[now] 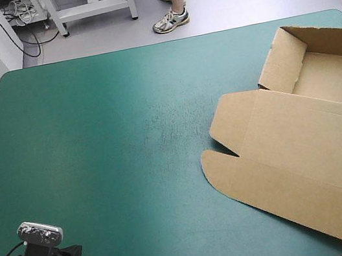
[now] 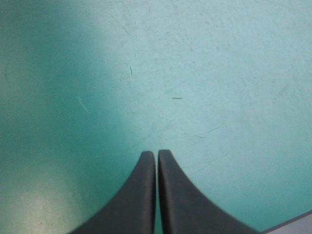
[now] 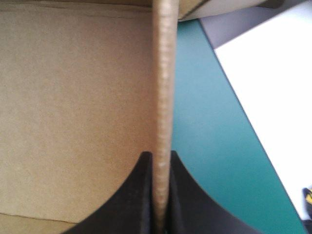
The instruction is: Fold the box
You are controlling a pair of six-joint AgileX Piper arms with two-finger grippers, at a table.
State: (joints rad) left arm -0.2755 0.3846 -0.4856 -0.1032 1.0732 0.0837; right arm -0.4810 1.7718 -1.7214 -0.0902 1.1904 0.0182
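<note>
The teal-green table [image 1: 105,126] is carrying the box [image 1: 336,77] at the frame's right, lid [image 1: 300,152] lying flat. The right gripper [image 3: 162,163] is pinching a raised wall [image 3: 162,73], best turned squarely along its crease. The left gripper [image 2: 157,156] is idling clenched, empty.

Light is brightening the teal-green cover [image 1: 153,98] at its middle, dimming toward the left edge; a shadow, perhaps its own, is lying beside the left gripper [image 2: 156,152].

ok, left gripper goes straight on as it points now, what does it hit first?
Probably just the flat teal-green table cover. The left gripper, black, fin-shaped and shut, shows nothing else ahead in its wrist view; distance to the cover is unclear.
</note>
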